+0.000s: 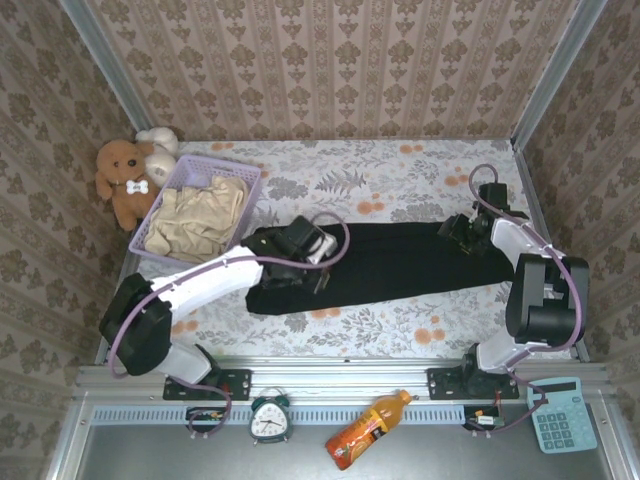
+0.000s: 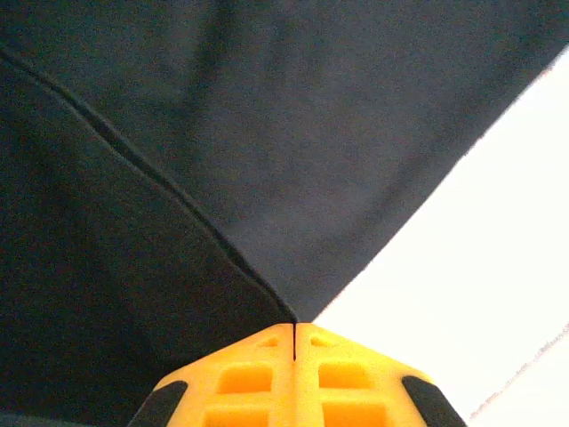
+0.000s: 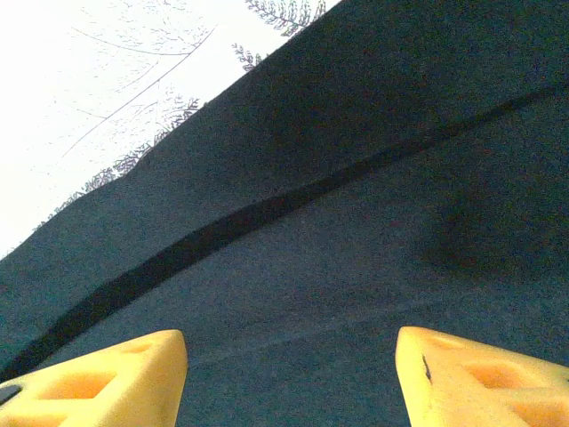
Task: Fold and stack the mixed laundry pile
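Floral tablecloth (image 1: 400,170) under both arms, and the black garment (image 1: 400,262) lies stretched across the middle of it in a long band. Left gripper (image 2: 294,331) is down at its left end, yellow fingers pressed together, pinching a folded edge of the dark cloth. Right gripper (image 3: 291,342) hangs over the right end, jaws spread wide above the fabric. Cream-beige garment (image 1: 195,215) sits bunched in the lavender basket (image 1: 220,161), back left, beside a brown teddy bear (image 1: 122,175).

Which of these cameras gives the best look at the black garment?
The top view: the black garment shows full length, stretched across the flowered table. Each wrist view gives just a close patch of its dark cloth with a fold edge.
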